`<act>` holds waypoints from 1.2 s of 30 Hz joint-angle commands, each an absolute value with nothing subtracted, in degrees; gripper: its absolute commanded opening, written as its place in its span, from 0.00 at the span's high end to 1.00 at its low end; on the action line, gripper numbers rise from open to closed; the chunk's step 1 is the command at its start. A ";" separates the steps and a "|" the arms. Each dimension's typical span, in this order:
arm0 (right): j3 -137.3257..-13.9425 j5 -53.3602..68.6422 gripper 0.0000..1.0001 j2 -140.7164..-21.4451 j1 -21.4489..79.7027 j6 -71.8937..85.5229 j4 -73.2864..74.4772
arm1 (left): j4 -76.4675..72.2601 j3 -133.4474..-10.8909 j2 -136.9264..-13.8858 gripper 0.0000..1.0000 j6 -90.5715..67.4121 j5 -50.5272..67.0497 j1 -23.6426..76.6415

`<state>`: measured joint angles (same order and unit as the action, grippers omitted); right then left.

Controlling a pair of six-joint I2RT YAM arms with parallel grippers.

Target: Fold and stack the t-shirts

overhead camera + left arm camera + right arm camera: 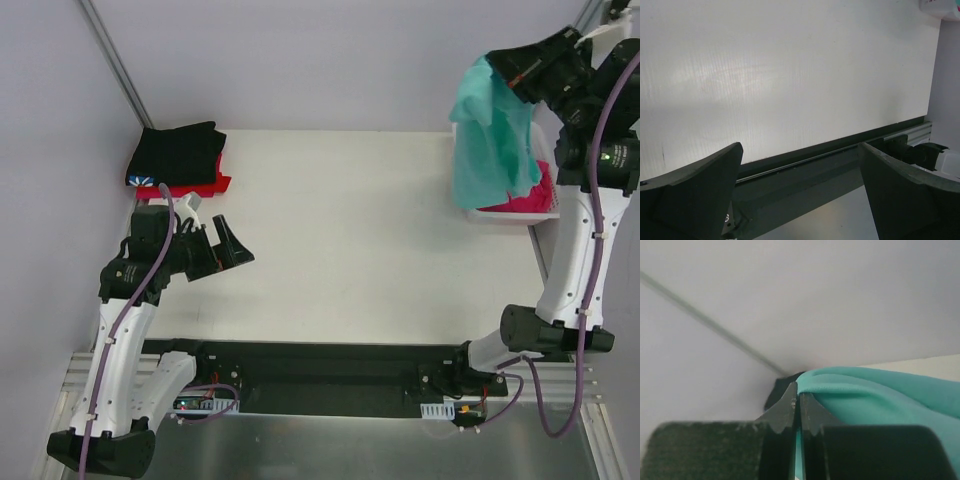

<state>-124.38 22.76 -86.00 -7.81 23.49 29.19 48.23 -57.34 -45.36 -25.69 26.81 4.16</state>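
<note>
Teal t-shirt [490,140] hangs limp over white lattice basket [503,213]. Soft, light, drapey, so likely best held at shoulder or hem corners. Right gripper [500,65] is clamped on its edge, arm raised high above basket. Left gripper [228,245] is spread, empty, well apart from basket.

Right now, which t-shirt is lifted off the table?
The teal-green t-shirt, hanging from the right gripper. The black t-shirt lies on the red t-shirt; the magenta t-shirt sits in the basket.

White links [565,265], black joints [530,328], purple cables [597,200]
</note>
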 commanded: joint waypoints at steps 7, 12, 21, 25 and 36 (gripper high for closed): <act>-116.72 48.51 0.97 -76.47 -0.09 37.00 23.63 | 46.76 -55.72 -42.80 0.01 -27.16 27.77 4.57; -116.37 51.06 0.98 -73.83 -0.09 34.72 28.38 | 46.50 -55.90 -42.89 0.01 -27.42 27.77 4.57; -111.35 50.10 0.98 -71.45 5.88 31.73 32.86 | 45.97 -55.20 -42.36 0.01 -27.95 27.60 4.57; -111.10 48.87 0.97 -71.81 10.27 28.66 36.55 | 45.97 -55.02 -42.19 0.01 -27.86 27.60 4.66; -93.96 38.24 0.97 -67.32 19.77 21.01 41.04 | 45.97 -55.72 -42.37 0.01 -27.95 28.39 4.75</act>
